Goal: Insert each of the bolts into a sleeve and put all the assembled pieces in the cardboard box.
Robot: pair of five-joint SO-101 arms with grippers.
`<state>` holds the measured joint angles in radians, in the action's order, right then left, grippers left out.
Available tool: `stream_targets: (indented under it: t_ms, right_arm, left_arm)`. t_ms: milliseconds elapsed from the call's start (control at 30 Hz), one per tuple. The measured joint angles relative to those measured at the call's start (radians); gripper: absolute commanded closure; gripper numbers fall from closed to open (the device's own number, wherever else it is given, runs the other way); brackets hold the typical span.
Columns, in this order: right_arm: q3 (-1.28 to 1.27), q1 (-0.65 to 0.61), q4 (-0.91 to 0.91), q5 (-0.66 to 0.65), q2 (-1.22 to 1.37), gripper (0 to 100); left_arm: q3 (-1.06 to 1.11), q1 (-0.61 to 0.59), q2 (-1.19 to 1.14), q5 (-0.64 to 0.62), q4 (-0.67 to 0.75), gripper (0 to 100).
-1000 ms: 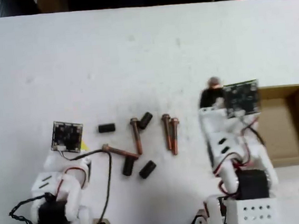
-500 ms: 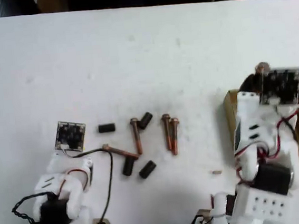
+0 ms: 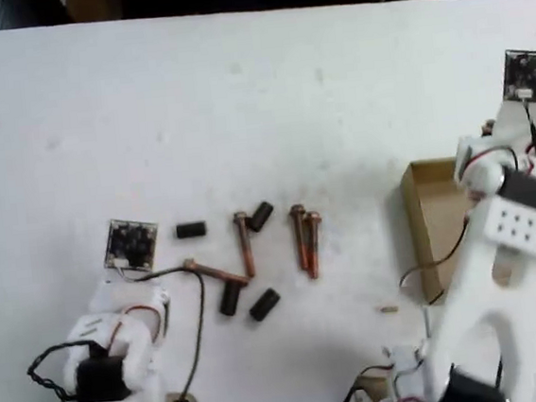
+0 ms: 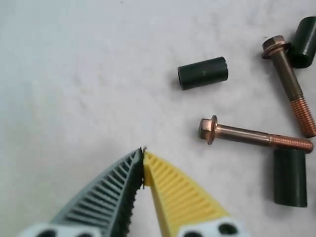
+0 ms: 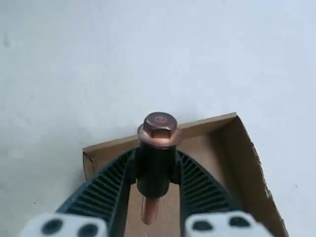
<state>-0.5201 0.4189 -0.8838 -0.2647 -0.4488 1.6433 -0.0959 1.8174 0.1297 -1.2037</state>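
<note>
Each bolt is copper-toned metal, glossy, with a threaded end. Each sleeve is matt black and smooth. The box is matt brown cardboard. The table is matt white. Left fingers are ribbed plastic, grey and yellow; right fingers are ribbed dark plastic.

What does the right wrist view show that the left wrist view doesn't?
Right wrist view: the right gripper shut on a copper bolt inside a black sleeve, over the brown cardboard box. Left wrist view: the left gripper shut and empty, near loose copper bolts and black cylindrical sleeves. Both: the white table.
</note>
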Motion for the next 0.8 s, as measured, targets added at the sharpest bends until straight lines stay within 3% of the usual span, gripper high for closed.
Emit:
stream_targets:
  t_ms: [367, 667, 800]
  right_arm:
    - [0.074, -0.002, 0.000, -0.112, 0.381, 97.8]
    - [0.075, -0.043, 0.002, -0.216, 0.522, 97.6]
    - [0.077, -0.064, 0.002, -0.244, 0.545, 90.5]
  left_arm:
    - [0.000, 0.000, 0.000, 0.000, 0.000, 98]
    - [0.000, 0.000, 0.000, 0.000, 0.000, 98]
    - [0.000, 0.000, 0.000, 0.000, 0.000, 98]
